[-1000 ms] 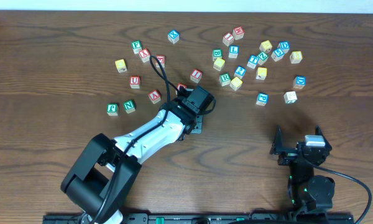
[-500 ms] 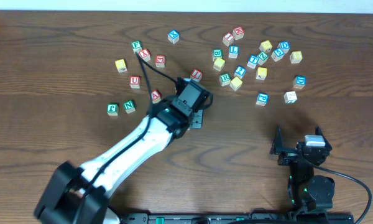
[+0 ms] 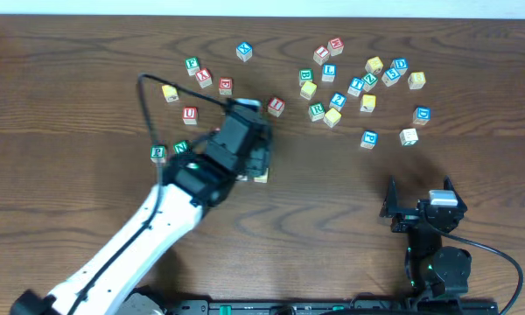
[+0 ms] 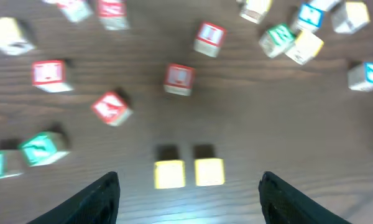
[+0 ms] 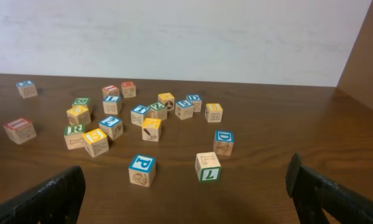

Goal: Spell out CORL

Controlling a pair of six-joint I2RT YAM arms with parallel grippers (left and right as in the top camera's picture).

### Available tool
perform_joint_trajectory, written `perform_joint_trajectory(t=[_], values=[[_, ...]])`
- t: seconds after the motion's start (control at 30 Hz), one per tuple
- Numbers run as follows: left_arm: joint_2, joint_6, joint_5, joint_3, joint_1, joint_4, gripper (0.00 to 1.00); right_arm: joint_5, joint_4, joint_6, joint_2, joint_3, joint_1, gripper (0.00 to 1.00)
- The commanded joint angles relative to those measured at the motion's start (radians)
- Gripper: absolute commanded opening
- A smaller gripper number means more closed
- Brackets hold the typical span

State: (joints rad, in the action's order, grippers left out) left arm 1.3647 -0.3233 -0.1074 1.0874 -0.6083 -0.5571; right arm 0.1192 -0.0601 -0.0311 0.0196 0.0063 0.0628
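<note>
Two yellow-faced cubes (image 4: 170, 173) (image 4: 209, 172) sit side by side on the table, just ahead of my left gripper (image 4: 189, 202), which is open and empty above them. In the overhead view the left gripper (image 3: 254, 162) covers most of them, and only a yellow corner (image 3: 261, 178) shows. The green R cube (image 3: 316, 111) and the blue L cube (image 3: 329, 72) lie among the scattered cubes at the back right. My right gripper (image 3: 418, 208) is open and empty at the front right, also in its wrist view (image 5: 186, 208).
Red-lettered cubes (image 3: 276, 106) (image 3: 189, 114) and green ones (image 3: 158, 152) lie around the left arm. A cluster of blue, yellow and green cubes (image 3: 368, 103) fills the back right. A blue P cube (image 5: 142, 170) and a green-edged cube (image 5: 207, 166) are nearest the right gripper.
My left arm has lifted almost straight up from the spot where it was. The yellow cubes now lie free on the table. The right arm has not moved.
</note>
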Motion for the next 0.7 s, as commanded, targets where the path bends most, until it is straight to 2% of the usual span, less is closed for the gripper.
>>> perform_joint_trajectory(t=[0.0, 0.27, 0.4, 0.67], values=[[-0.099, 0.066, -0.013, 0.018, 0.11, -0.051, 0.71, -0.006, -0.004, -0.008, 0.005, -0.001, -0.003, 0.99], [-0.251, 0.136, -0.006, 0.019, 0.27, -0.145, 0.71, -0.006, -0.004, -0.008, 0.005, -0.001, -0.003, 0.99], [-0.277, 0.216, -0.006, 0.019, 0.297, -0.17, 0.71, -0.006, -0.004, -0.008, 0.005, -0.001, -0.003, 0.99], [-0.276, 0.233, 0.032, 0.019, 0.46, -0.178, 0.71, 0.001, -0.003, -0.008, 0.005, -0.001, -0.003, 0.99]])
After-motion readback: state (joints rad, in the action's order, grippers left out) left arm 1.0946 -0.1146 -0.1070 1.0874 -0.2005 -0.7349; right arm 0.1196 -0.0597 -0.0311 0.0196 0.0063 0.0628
